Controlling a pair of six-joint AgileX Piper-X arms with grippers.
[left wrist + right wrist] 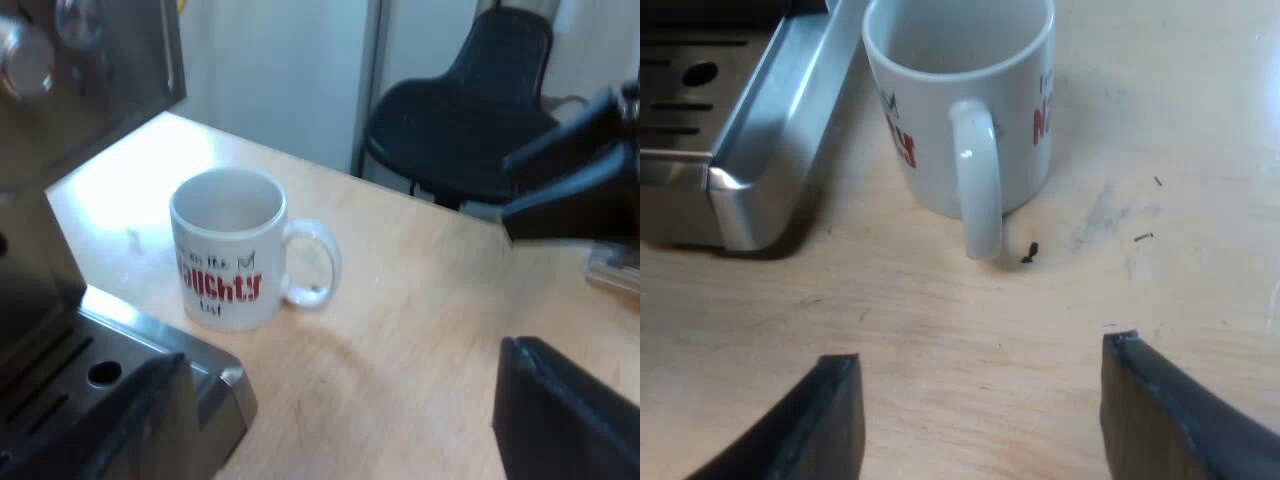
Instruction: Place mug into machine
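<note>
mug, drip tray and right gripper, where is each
mug (pixel 228 262), left wrist view, on its printed side
drip tray (pixel 775 120), right wrist view, on its metal rim
right gripper (pixel 980 355), right wrist view, midway between its open fingertips

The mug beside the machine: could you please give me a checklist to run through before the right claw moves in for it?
1. Mug stands upright on the table: ok.
2. Mug is empty inside: ok.
3. Mug's handle is turned toward the right claw: ok.
4. Right claw is open and holds nothing: ok.
5. Left claw is open and apart from the mug: ok.
6. Room on the machine's drip tray for the mug: cannot tell.
</note>
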